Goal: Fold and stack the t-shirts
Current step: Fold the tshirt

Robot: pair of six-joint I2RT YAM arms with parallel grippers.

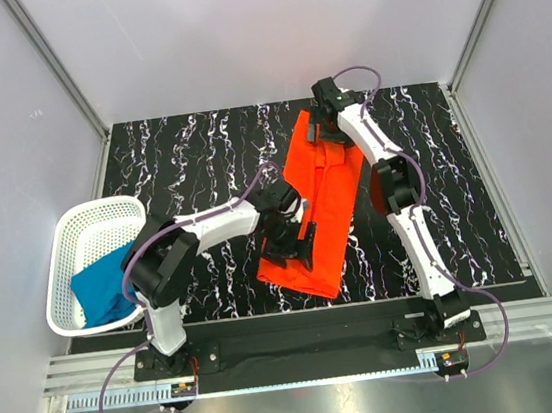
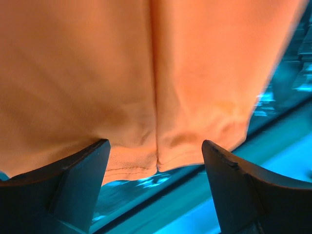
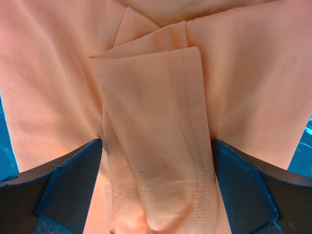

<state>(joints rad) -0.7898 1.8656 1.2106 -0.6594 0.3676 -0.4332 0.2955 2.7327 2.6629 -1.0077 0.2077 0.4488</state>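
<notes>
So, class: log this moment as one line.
orange shirt: part-folded on table | blue shirt: in basket | left gripper: open | right gripper: open

White shells are seen on the left arm (image 1: 217, 219) and right arm (image 1: 420, 244), broken by black joints; purple cables (image 1: 358, 68) are looped alongside; black bases (image 1: 174, 362) are bolted down; dark, blocky, wedge-shaped fingers (image 2: 73, 185) are shown close up.
</notes>
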